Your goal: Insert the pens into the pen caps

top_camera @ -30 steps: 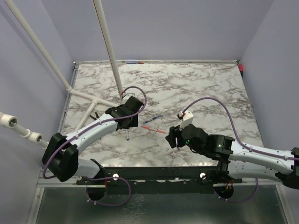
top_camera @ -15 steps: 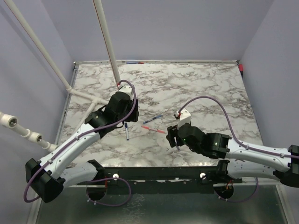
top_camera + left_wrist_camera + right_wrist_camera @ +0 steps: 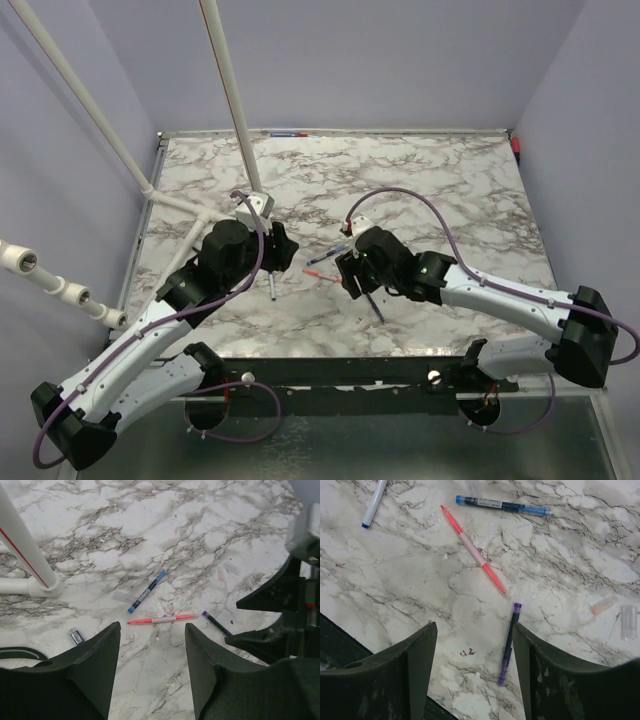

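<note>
Left hand [image 3: 282,252] and right hand [image 3: 345,272], from above, hang open and empty over the worktop [image 3: 450,190]. Left wrist: red pen [image 3: 162,619], blue pen [image 3: 146,591] and dark pen [image 3: 216,623] lie loose just ahead. Right wrist: pen caps [image 3: 603,604] lie separate to its right; nothing inserted yet.

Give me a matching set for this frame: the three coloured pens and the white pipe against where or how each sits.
Things:
1. red pen
2. blue pen
3. purple pen
4. white pipe

Places or states:
A. alongside one finger of the open right gripper
B. slanting upward, red stripe along it
C. lying between items 2 and 3
D. farthest of the three pens from the right gripper

Pairs: 1-C, 2-D, 3-A, 4-B
</note>
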Robot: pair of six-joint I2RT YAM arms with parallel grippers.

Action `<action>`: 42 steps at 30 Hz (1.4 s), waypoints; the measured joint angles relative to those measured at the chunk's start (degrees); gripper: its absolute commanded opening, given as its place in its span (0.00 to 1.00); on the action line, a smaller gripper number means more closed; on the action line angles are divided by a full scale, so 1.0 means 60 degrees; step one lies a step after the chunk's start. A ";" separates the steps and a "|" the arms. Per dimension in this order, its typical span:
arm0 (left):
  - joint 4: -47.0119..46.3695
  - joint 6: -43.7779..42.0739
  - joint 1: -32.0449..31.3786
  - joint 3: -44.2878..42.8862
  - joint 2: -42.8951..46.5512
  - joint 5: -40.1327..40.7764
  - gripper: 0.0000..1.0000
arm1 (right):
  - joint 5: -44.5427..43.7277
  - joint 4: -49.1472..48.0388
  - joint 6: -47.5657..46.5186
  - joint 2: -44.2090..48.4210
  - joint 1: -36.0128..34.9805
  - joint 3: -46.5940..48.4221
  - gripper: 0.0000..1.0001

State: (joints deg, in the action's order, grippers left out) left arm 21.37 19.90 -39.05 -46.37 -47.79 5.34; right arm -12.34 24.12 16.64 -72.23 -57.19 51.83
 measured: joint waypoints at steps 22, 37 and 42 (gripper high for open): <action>-0.0623 -0.0368 0.0000 0.0557 0.1413 0.0474 0.55 | 0.2524 -0.0240 -0.1370 -0.4430 0.1217 0.2812 0.48; -0.0619 -0.0379 0.0000 0.0557 0.1555 0.0499 0.56 | 0.2845 -0.0288 -0.1555 -0.6135 0.1220 0.3727 0.46; -0.0619 -0.0397 0.0000 0.0557 0.1555 0.0499 0.56 | 0.2951 -0.0291 -0.1661 -0.6386 0.1220 0.3861 0.46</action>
State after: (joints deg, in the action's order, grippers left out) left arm 17.65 17.52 -39.05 -43.03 -38.46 8.34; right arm 5.37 22.37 6.68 -110.54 -49.87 75.00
